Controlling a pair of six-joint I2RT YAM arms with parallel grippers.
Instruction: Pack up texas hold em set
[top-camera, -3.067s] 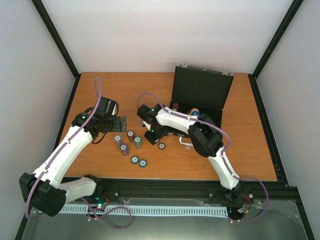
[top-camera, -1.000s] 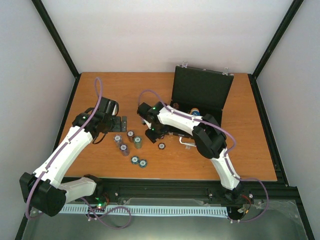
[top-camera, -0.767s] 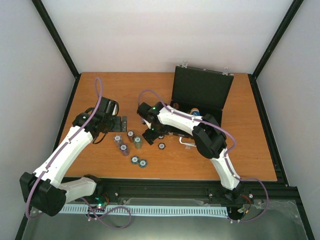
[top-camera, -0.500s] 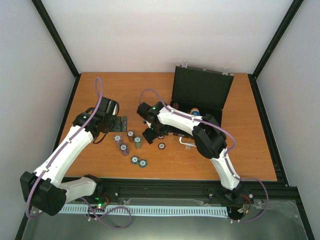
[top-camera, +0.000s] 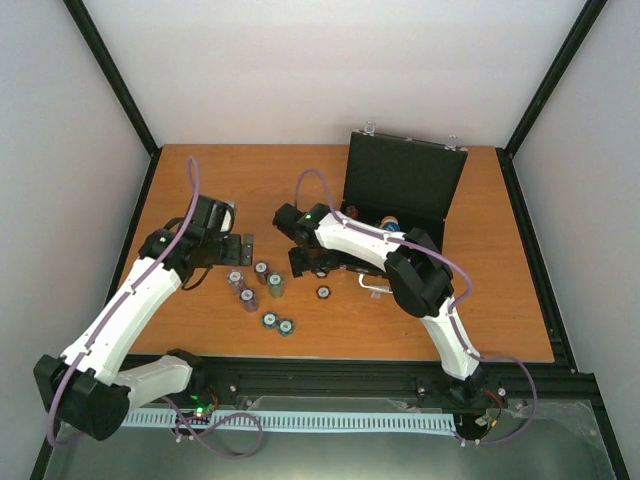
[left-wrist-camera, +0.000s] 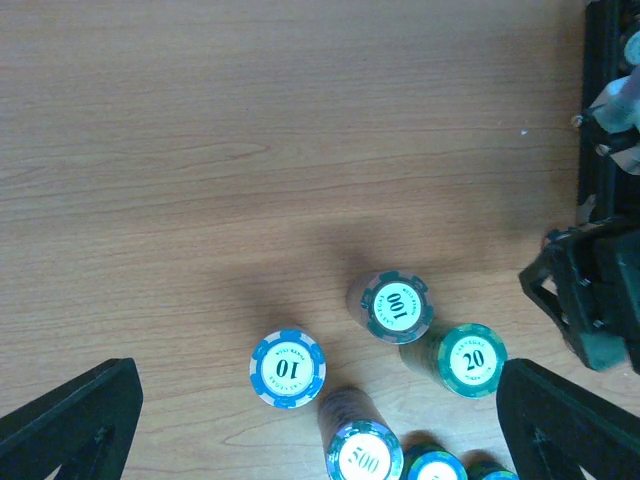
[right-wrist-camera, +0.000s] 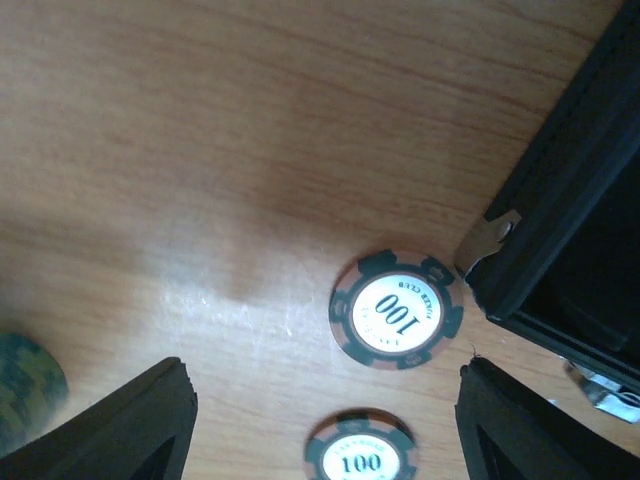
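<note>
Chip pickup in hand: my right gripper (right-wrist-camera: 325, 400) hangs empty, jaws apart, over a 100 chip (right-wrist-camera: 397, 310) lying just beside the open black case (right-wrist-camera: 575, 225). My left gripper (left-wrist-camera: 318, 392) is spread wide above the chip stacks (left-wrist-camera: 398, 306). Next I judge: descend, pinch the chip, carry it into the case.

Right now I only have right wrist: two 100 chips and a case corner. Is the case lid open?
Observer: Yes. In the top view the case is open, with its lid standing upright at the far side.
Operator: Anything in it?
Observer: A blue disc shows in the base. The right arm hides much of the rest.
Operator: Where's the left gripper?
Observer: The left gripper hovers open by the loose chips. Its camera reads a 10 chip, a 100 stack and a 20 stack.
</note>
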